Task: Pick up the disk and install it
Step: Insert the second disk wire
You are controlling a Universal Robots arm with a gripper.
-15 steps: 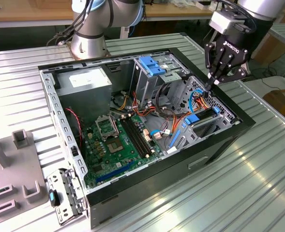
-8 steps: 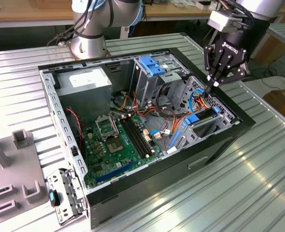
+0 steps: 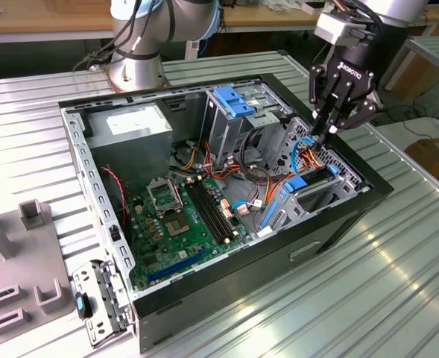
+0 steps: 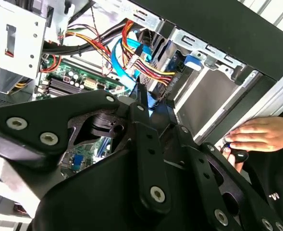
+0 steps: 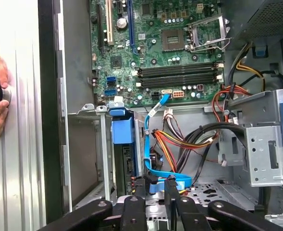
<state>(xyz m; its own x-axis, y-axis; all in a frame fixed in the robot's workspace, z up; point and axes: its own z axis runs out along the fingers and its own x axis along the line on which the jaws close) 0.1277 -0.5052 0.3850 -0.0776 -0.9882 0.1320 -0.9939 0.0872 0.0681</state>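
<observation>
Over the open computer case [image 3: 226, 298], at about two o'clock in the exterior view, I see my gripper [image 3: 325, 136] lowered among the cables [image 5: 179, 139], fingers nearly together on no object I can make out. I find the disk [image 5: 122, 132] seated upright in its bay, blue carrier visible. At the table's edge a hand [image 4: 260, 135] rests.

Only one word could be read out legibly. White lettering reading ROBOTIQ stood on the black body of the gripper [image 3: 328, 134] in the exterior view. A pale label sat on top of the power supply [image 3: 133, 123], its print too small to make out. Fine white markings dotted the green motherboard [image 5: 170, 43] in the first wrist view, none legible. A small white mark showed on a dark sleeve [image 4: 276, 192] in the second wrist view, cut off.
</observation>
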